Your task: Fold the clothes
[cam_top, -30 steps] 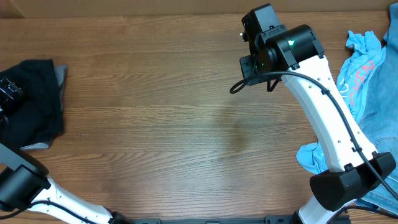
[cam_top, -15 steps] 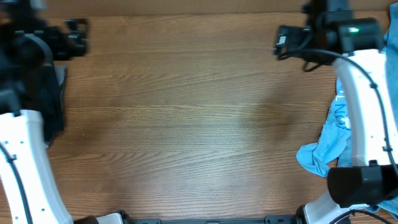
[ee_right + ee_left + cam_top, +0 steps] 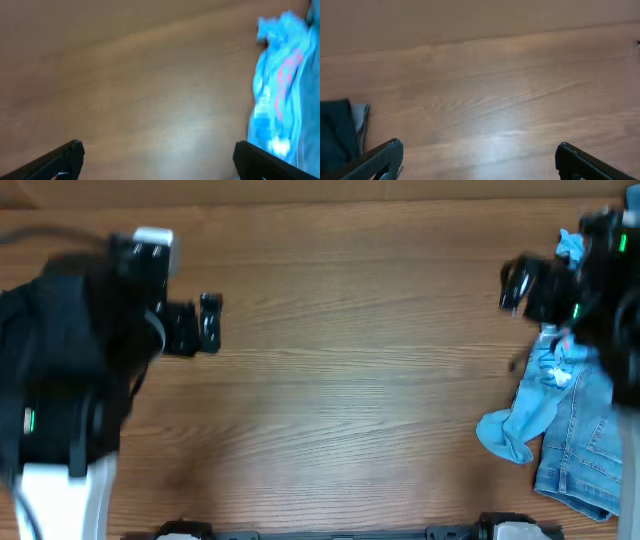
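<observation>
The clothes lie in two heaps. A black garment [image 3: 336,137] with a grey edge [image 3: 361,117] shows at the left of the left wrist view; in the overhead view my blurred left arm covers it. A light-blue tee with coral lettering [image 3: 281,82] [image 3: 528,412] lies at the table's right edge beside blue denim [image 3: 578,448]. My left gripper [image 3: 206,326] [image 3: 479,152] hangs open over bare wood, right of the black garment, with nothing in it. Open as well, my right gripper [image 3: 520,288] [image 3: 159,150] is above bare wood just left of the tee and holds nothing.
The wooden table [image 3: 350,380] fills the middle of the overhead view. Both arms are motion-blurred. The left arm's dark bulk [image 3: 60,350] covers the left side, and the right arm [image 3: 600,290] overlaps the blue clothes at the far right.
The left arm has swung up and rightward off the black garment, over the table. The right arm has moved right toward the blue clothes, and its jaws have opened wide.
</observation>
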Robot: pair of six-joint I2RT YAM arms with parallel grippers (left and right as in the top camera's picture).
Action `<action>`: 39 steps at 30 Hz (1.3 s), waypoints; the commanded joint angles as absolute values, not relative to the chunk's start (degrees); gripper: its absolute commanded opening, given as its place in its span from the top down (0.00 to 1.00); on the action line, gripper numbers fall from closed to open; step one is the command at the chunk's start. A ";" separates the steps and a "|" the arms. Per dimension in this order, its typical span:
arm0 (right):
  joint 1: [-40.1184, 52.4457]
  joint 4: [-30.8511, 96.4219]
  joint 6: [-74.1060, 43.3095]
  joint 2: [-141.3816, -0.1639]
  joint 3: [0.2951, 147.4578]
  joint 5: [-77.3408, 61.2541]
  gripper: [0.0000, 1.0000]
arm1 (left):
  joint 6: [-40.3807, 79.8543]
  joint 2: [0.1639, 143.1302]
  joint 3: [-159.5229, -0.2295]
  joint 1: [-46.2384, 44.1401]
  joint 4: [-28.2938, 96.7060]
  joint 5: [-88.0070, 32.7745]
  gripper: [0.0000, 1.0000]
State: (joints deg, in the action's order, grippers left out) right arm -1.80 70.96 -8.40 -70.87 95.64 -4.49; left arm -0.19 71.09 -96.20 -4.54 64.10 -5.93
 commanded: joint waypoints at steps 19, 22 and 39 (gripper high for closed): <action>2.94 73.17 -6.15 -41.32 59.09 -4.14 0.00 | 8.86 33.15 -56.38 -4.54 71.83 0.23 0.00; 2.94 70.78 -5.72 -37.98 58.33 -2.72 0.00 | 8.86 33.15 -56.38 -4.54 71.81 0.23 0.00; 8.08 -1.30 -5.26 -0.16 0.49 5.06 0.00 | 8.86 33.15 -56.38 -4.54 71.81 0.23 0.00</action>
State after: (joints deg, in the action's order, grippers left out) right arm 7.84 0.78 -5.76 -0.84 3.49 0.93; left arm 8.05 33.26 -56.38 -4.54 72.01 -0.56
